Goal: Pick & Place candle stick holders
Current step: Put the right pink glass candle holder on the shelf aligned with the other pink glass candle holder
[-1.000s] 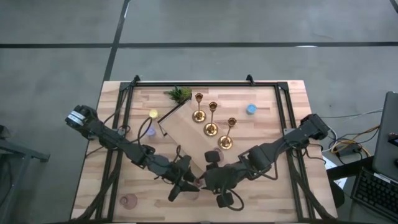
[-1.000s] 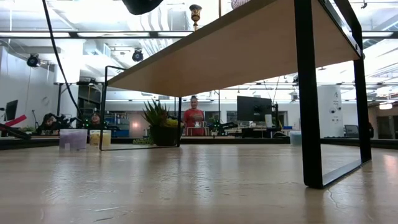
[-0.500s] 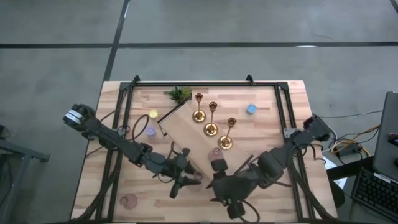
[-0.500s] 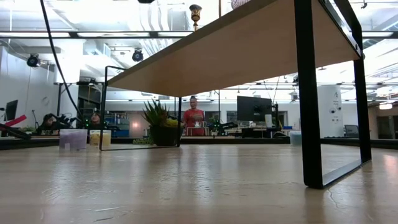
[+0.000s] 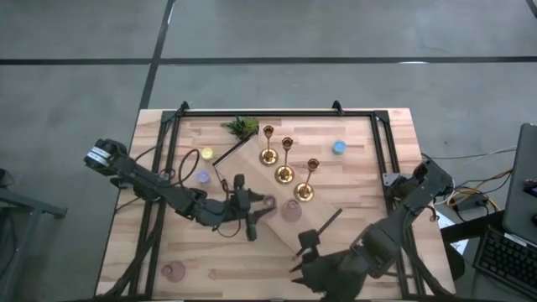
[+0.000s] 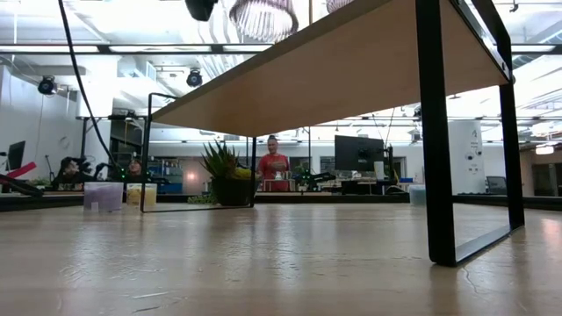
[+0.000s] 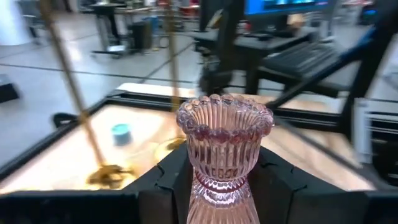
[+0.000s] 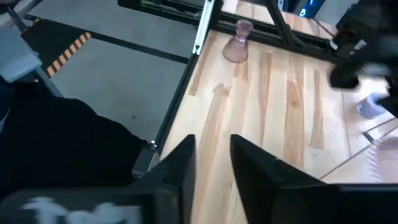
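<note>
- The left pincer (image 5: 258, 211) sits near the middle of the counter (image 5: 369, 193), over the raised wooden shelf (image 5: 252, 172), and is closed around a pink glass holder (image 7: 224, 140).
- The left wrist view shows that holder upright between the two dark fingers (image 7: 171, 180), its ribbed, scalloped cup rising above them; from above it appears as a pale pink shape at the pincer's tip (image 5: 267, 207).
- A second pink holder (image 5: 291, 210) stands on the shelf just beside it, at about 3 o'clock from the pincer.
- A third pink holder (image 5: 174, 271) stands alone near the counter's 7 o'clock corner; the right wrist view shows it too (image 8: 238, 42).
- Three gold candlesticks (image 5: 285, 159) stand in a diagonal row on the shelf, running from 12 o'clock toward the centre.
- The right pincer (image 5: 304, 249) hovers by the counter's 6 o'clock edge, well apart from every holder; its fingers (image 8: 180, 165) are slightly parted and hold nothing.
- A green sprig (image 5: 242, 127) lies at about 11 o'clock, with a blue tealight (image 5: 338, 147) toward 2 o'clock.
</note>
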Controlling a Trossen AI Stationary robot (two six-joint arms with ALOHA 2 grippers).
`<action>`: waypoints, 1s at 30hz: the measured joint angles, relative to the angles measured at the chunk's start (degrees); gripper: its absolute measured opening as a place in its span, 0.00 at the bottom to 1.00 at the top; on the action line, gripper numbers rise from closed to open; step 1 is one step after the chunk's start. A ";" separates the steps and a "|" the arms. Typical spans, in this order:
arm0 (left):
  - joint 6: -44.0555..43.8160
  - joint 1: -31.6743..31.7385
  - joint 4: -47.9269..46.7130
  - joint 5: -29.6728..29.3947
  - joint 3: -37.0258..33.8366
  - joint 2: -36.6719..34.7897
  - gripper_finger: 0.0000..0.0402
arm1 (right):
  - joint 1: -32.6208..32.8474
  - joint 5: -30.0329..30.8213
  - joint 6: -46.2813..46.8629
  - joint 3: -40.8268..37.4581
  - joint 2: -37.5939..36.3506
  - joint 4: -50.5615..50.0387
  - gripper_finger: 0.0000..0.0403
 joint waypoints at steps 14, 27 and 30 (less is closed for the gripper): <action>-0.86 6.32 8.41 -1.63 -6.86 0.90 0.33 | 4.88 10.86 1.23 -1.65 0.00 1.35 0.02; 1.60 7.07 11.22 -0.74 -9.35 0.93 0.33 | 6.43 14.04 -0.88 -4.15 0.00 7.20 0.02; 2.97 7.32 13.16 -0.44 -9.38 1.44 0.33 | 6.92 15.09 -1.51 -5.33 0.00 8.74 0.02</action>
